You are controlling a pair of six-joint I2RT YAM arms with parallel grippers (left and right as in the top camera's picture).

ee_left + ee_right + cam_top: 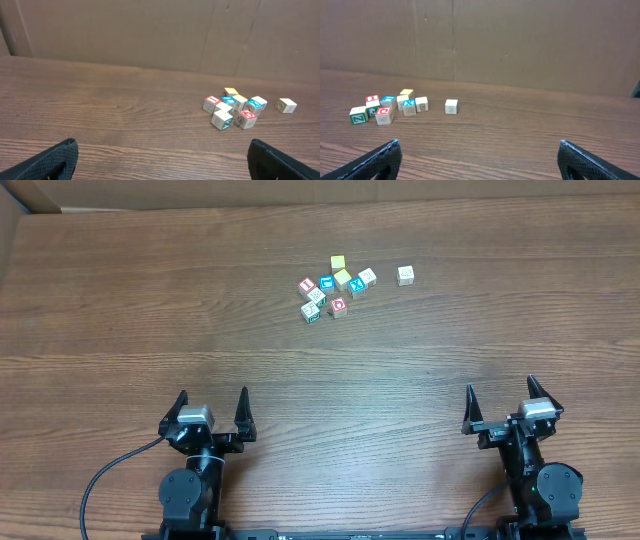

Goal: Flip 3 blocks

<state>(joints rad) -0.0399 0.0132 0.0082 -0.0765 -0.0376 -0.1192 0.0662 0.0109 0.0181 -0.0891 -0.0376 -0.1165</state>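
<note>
Both pincers stand wide open, gripping nothing: the left gripper (pixel 212 396) and the right gripper (pixel 500 386) sit at the near edge, well apart from each other. Beyond them runs a brown wood-grain table (pixel 150 300). The blocks (pixel 335 290) lie far out near mid-table. They form a tight huddle that includes a red-topped cube (pixel 339 305) and a green-marked cube (pixel 312 311), with a pale cube (pixel 405 275) alone to the right. The wrist views show a cardboard wall (pixel 520 40) rising behind the table; the overhead alone shows a black cable (pixel 108 467) by the left arm.
</note>
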